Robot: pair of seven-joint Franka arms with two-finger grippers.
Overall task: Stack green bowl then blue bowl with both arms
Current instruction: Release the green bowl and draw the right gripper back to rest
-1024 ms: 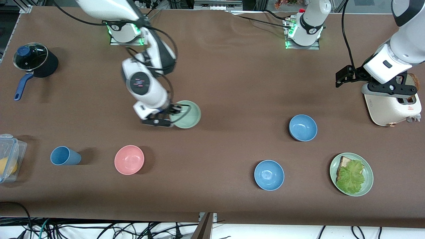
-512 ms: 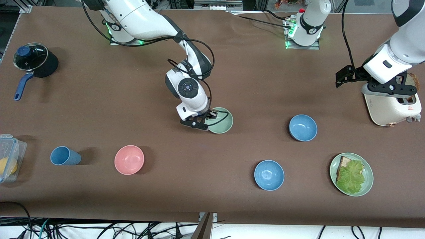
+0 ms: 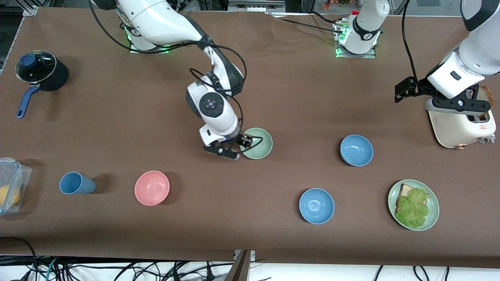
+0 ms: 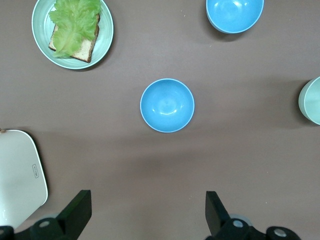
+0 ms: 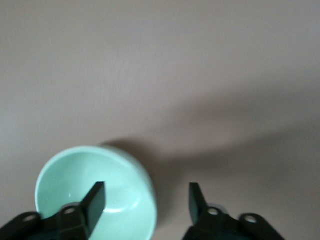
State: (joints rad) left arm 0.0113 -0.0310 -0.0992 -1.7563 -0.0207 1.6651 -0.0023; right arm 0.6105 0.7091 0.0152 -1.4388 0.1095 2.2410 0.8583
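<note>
Since a second ago the right arm has carried the green bowl [image 3: 256, 143] from nearer its own end of the table to the middle of the front view. Over the last half second the bowl has barely shifted, while the arm has drawn back a little.

Nearest the front camera, along the lower part of the frame, lie things the task probably leaves alone: a brighter blue bowl [image 3: 316, 205], a green plate [image 3: 433, 218] of bread and lettuce, a pink bowl [image 3: 152, 187] and a blue cup [image 3: 76, 183].

Farther up, at mid-frame, the green bowl appears to sit on the table [image 3: 273, 89]. The right gripper [image 5: 146, 192] is low at its rim with the jaws spread, one finger over the hollow and one outside the wall, so they grip nothing. This looks like a release that sets down the base of the stack.

The duller blue bowl [image 3: 356, 150] stands well apart, toward the left arm's end, within that arm's reach.

Farthest up, the left gripper [image 4: 147, 200] hangs high beside the white toaster [image 3: 461, 128], wide open and empty. Its wrist view is centred on the blue bowl, as if waiting its turn.

The toaster bears a small red triangle mark and a tiny label, too small to read.
</note>
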